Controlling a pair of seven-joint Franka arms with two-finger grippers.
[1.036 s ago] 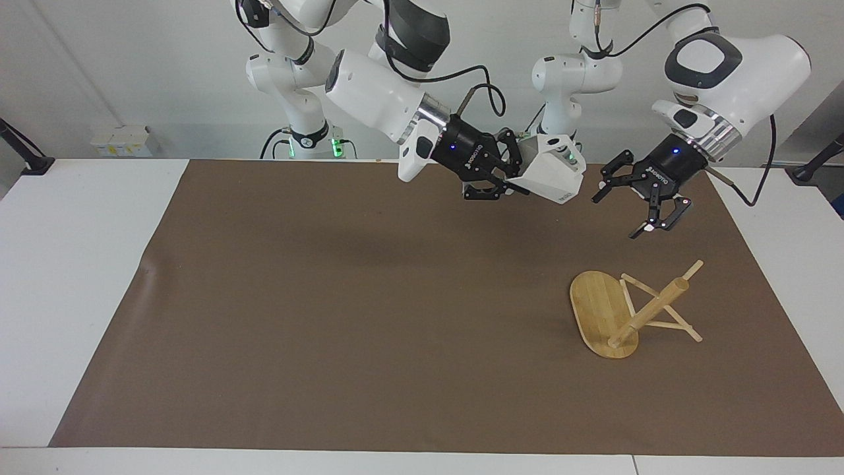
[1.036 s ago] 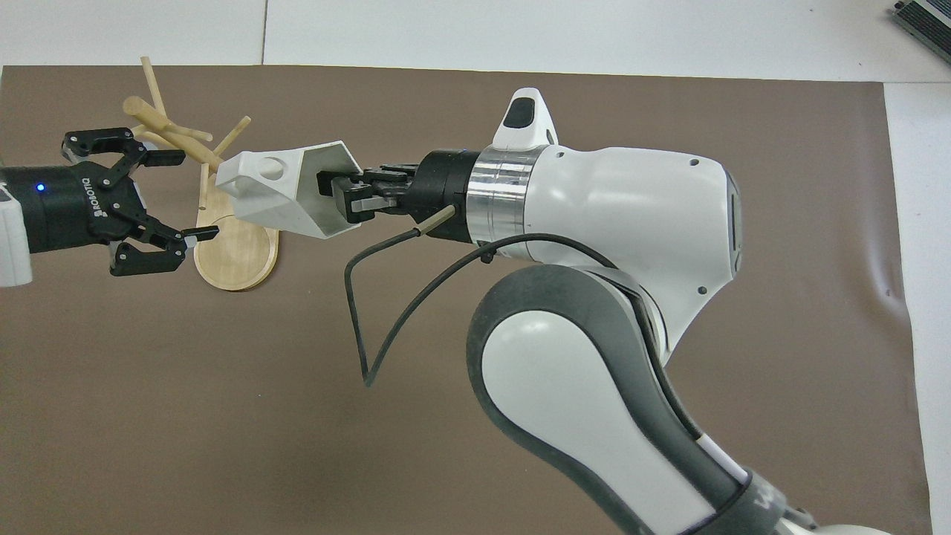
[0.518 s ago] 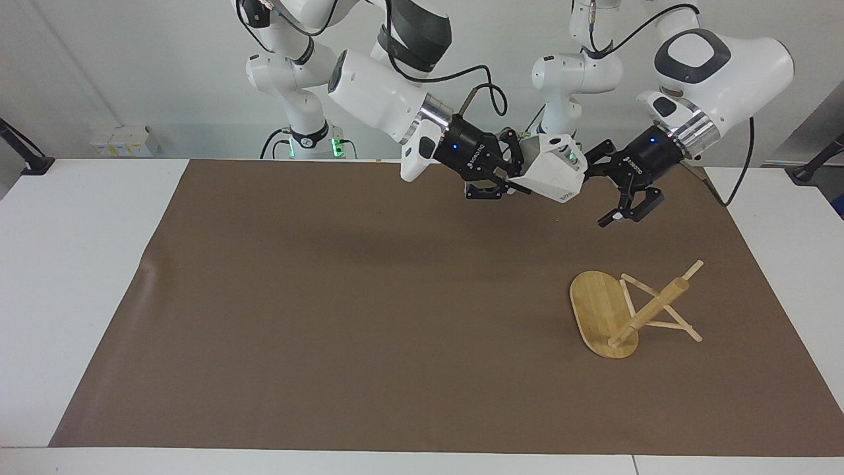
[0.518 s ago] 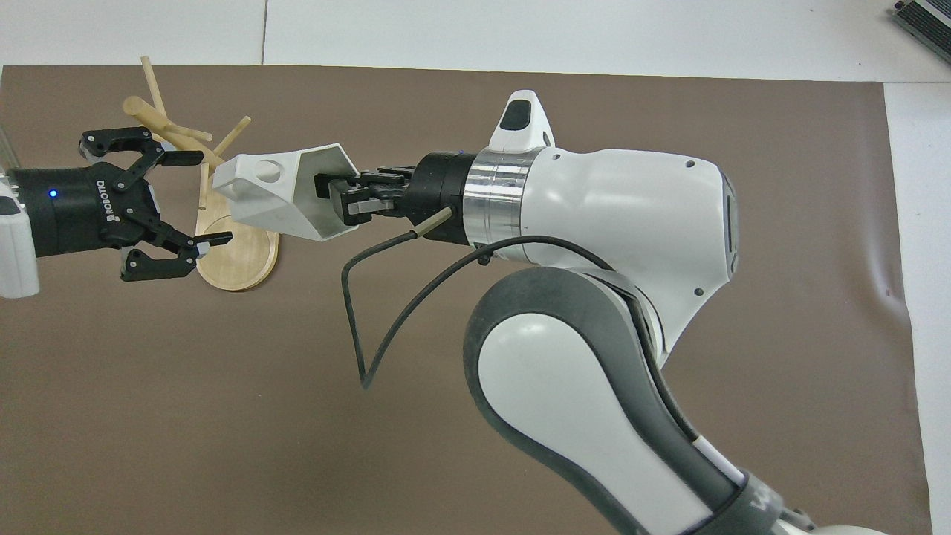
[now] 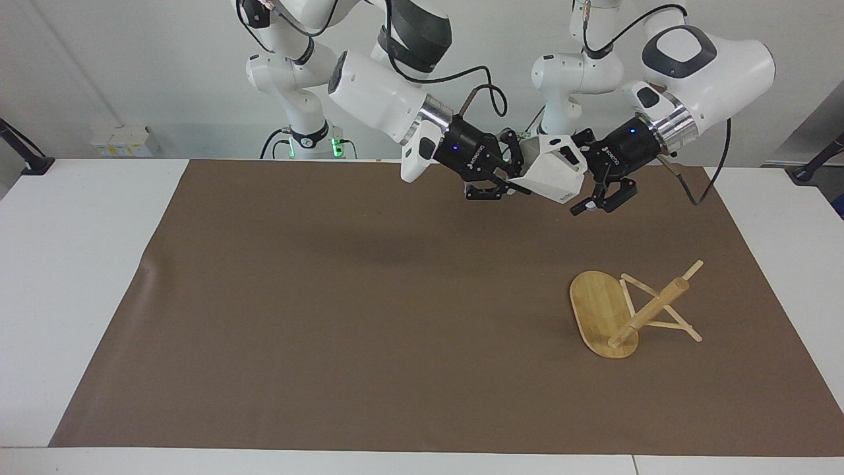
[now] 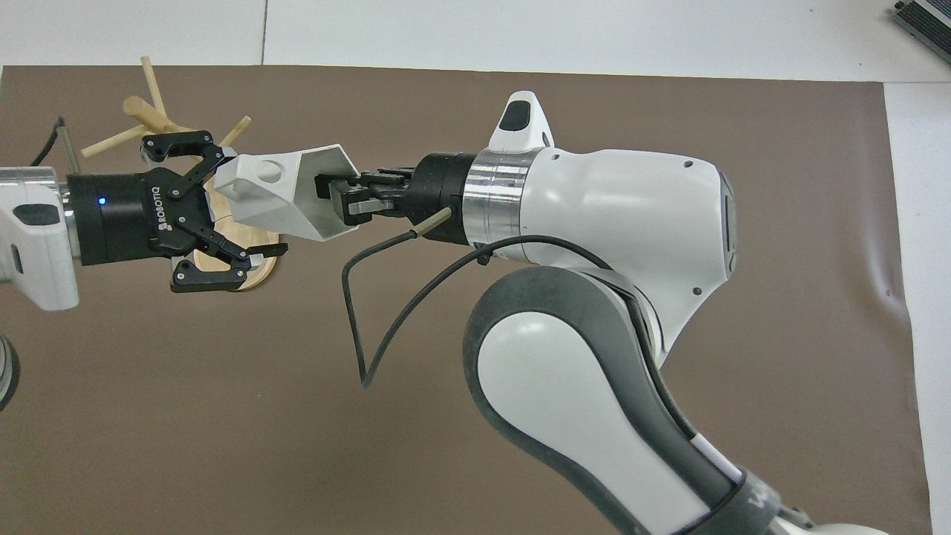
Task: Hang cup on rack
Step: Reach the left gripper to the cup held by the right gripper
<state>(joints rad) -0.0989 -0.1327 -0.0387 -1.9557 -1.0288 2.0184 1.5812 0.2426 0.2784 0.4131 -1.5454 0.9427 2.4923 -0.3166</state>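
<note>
The right gripper [image 5: 513,177] held the cup [image 5: 552,173] by its rim, up over the brown mat [image 5: 330,297]. The left gripper [image 5: 589,177] gaped wide around the cup's handle end — not closed. The rack [image 5: 623,311] lay tipped over on the mat, toward the left arm's end of the table.

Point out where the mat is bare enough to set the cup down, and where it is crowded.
Bare: the brown mat from the rack toward the right arm's end, and the strip between the rack and the robots. Crowded: the rack's corner, its pegs splaying sideways, and the air above, where the right pincer holds the cup and the open left pincer flanks it.
</note>
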